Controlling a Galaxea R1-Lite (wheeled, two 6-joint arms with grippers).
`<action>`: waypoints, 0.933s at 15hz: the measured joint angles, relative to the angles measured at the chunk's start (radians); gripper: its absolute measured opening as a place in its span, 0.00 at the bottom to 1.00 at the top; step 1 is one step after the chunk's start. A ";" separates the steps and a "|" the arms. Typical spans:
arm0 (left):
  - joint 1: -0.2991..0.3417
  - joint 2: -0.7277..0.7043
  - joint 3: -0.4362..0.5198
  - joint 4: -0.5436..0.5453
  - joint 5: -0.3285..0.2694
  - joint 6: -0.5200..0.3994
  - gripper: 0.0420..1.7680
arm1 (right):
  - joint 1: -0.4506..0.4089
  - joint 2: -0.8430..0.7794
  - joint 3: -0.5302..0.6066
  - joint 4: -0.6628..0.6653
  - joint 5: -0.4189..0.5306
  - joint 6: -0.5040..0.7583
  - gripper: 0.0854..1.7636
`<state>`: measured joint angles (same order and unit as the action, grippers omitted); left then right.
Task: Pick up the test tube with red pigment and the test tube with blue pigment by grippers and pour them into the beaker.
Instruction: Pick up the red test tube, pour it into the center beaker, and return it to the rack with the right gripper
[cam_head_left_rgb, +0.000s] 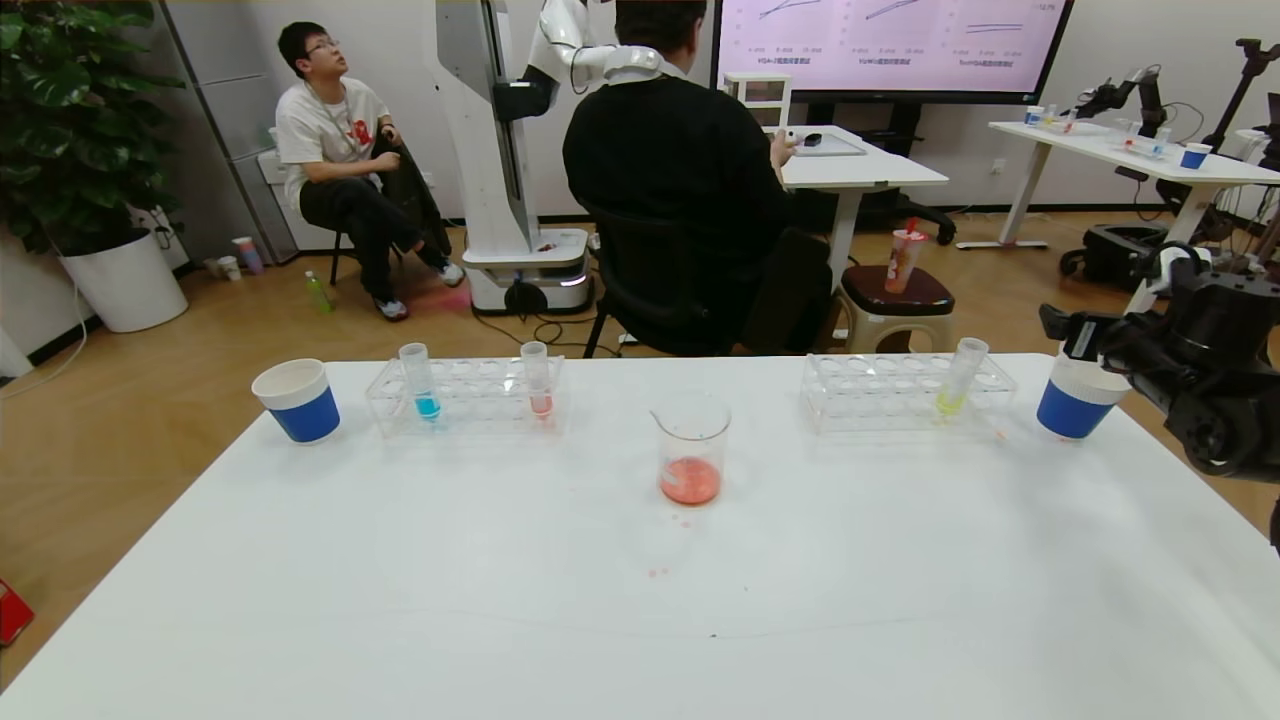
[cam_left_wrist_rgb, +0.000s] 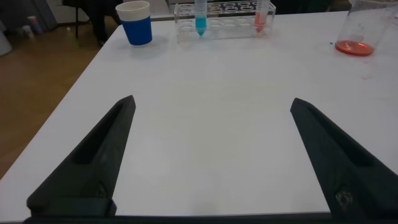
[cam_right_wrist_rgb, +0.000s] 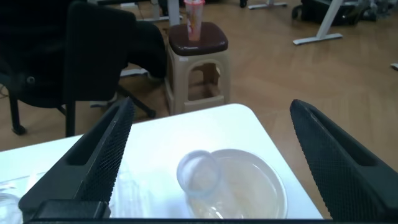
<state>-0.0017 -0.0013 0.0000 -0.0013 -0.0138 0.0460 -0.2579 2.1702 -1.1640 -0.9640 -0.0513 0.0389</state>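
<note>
Where the small clear glass beaker (cam_head_left_rgb: 692, 447) stands mid-table with orange-red liquid pooled in its bottom, bare white tabletop (cam_head_left_rgb: 640, 620) spreads broadly toward the near edge. Behind the beaker to the left, a clear plastic rack (cam_head_left_rgb: 465, 397) holds the slim tube of cyan-blue liquid (cam_head_left_rgb: 420, 381) and a slim tube of pink-red liquid (cam_head_left_rgb: 537, 379), both upright. Farther left of the beaker sits a blue-and-white paper cup (cam_head_left_rgb: 297, 399). The left gripper (cam_left_wrist_rgb: 211, 162), unseen from the head, hovers over bare tabletop, jaws wide apart and empty. Right of the beaker, at the table's edge, the right gripper (cam_right_wrist_rgb: 208, 165) hangs above a second paper cup (cam_right_wrist_rgb: 239, 183), jaws apart; its wrist view shows a clear tube (cam_right_wrist_rgb: 199, 176) lying inside.
</note>
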 joint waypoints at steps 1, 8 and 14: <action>0.000 0.000 0.000 0.000 0.000 0.000 0.98 | 0.021 -0.029 0.002 0.008 0.003 0.000 0.98; 0.000 0.000 0.000 0.000 0.000 0.000 0.98 | 0.227 -0.338 0.182 0.050 0.011 0.005 0.98; 0.000 0.000 0.000 0.000 0.000 0.000 0.98 | 0.271 -0.684 0.326 0.093 0.008 0.003 0.98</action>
<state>-0.0017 -0.0013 0.0000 -0.0013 -0.0134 0.0460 0.0130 1.4860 -0.8379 -0.8706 -0.0432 0.0421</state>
